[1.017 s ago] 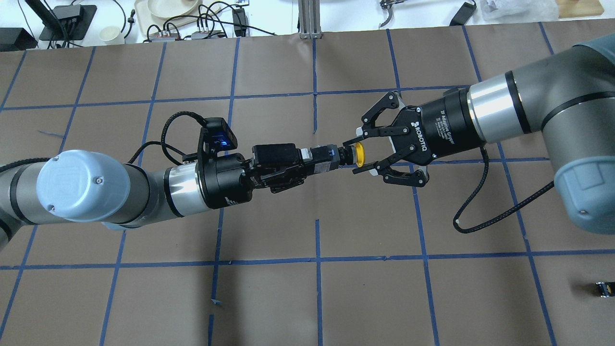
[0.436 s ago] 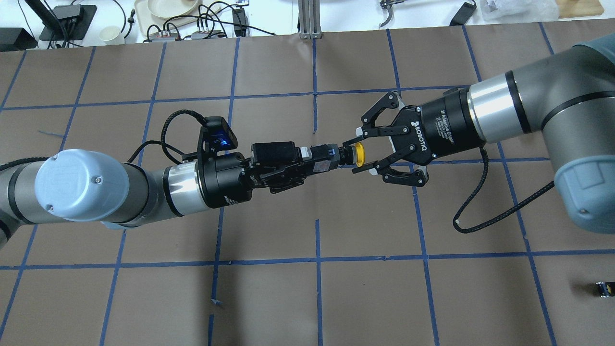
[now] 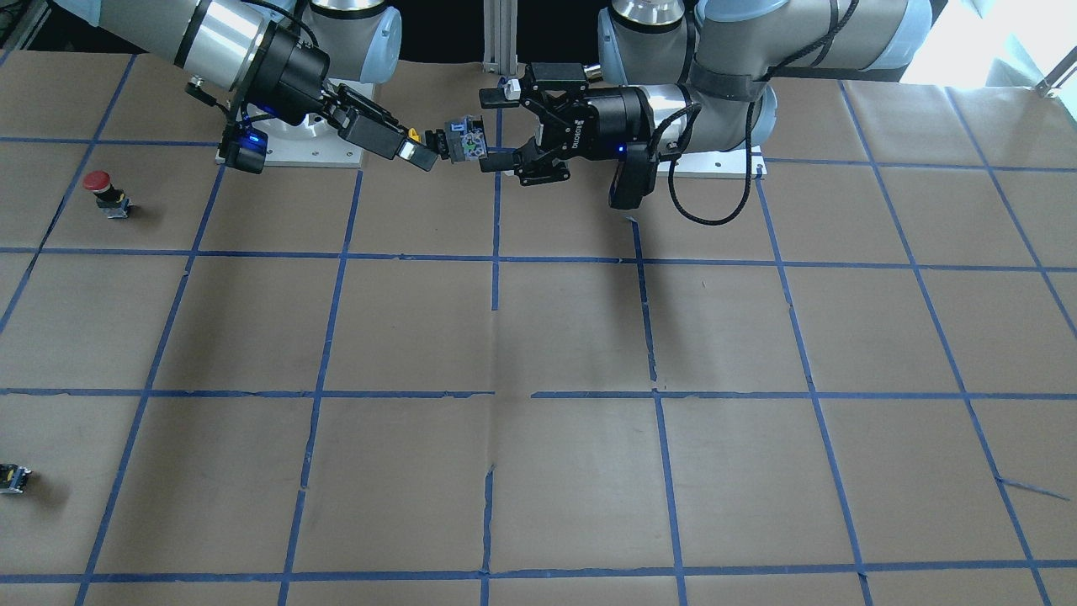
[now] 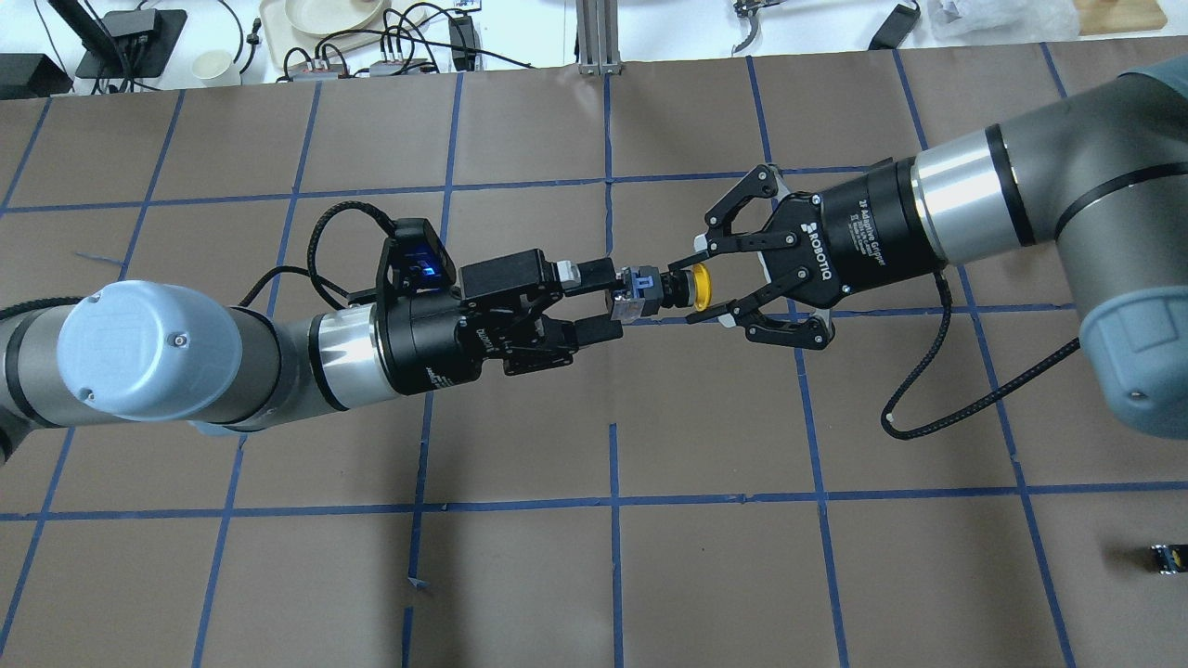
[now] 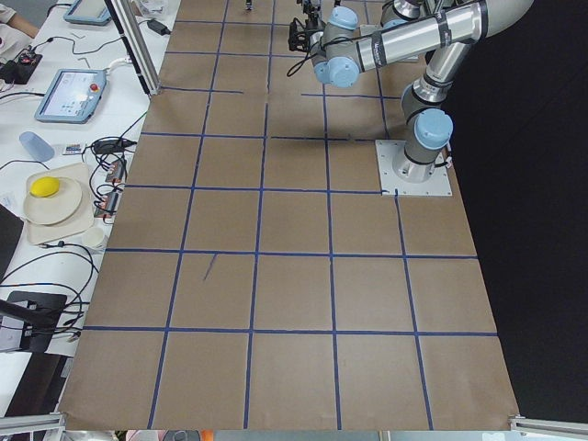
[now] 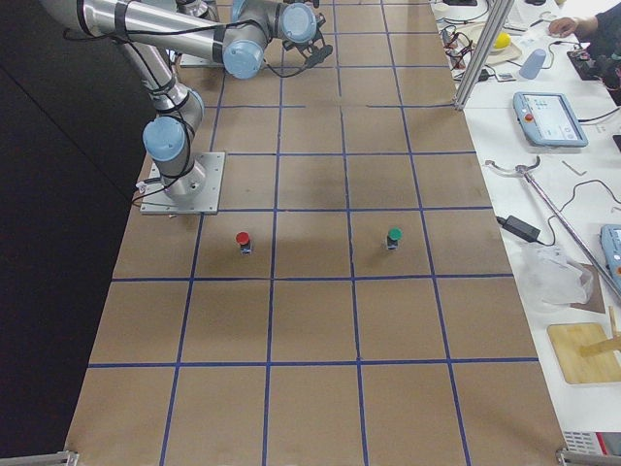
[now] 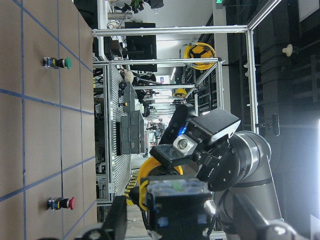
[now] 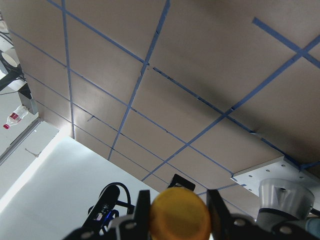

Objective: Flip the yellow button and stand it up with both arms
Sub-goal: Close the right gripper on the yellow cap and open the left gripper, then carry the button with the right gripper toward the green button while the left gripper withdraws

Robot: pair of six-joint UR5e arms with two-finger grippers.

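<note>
The yellow button (image 4: 650,289) hangs sideways in mid-air above the table, its yellow cap (image 4: 699,286) pointing toward the right arm. My right gripper (image 4: 684,292) is shut on the yellow button at its cap end. My left gripper (image 4: 613,300) is open, its fingers spread just off either side of the button's blocky body. In the front-facing view the button (image 3: 463,141) sits between the right gripper (image 3: 427,151) and the open left gripper (image 3: 487,132). The cap fills the bottom of the right wrist view (image 8: 181,212). The body shows in the left wrist view (image 7: 175,205).
A red-capped button (image 3: 99,189) and a green-capped button (image 6: 394,236) stand on the brown paper on the robot's right side. Cables, a plate and devices line the far bench.
My left gripper has opened and let go of the button's body, drawing back a little. My right gripper has closed on the cap end and now holds the button.
</note>
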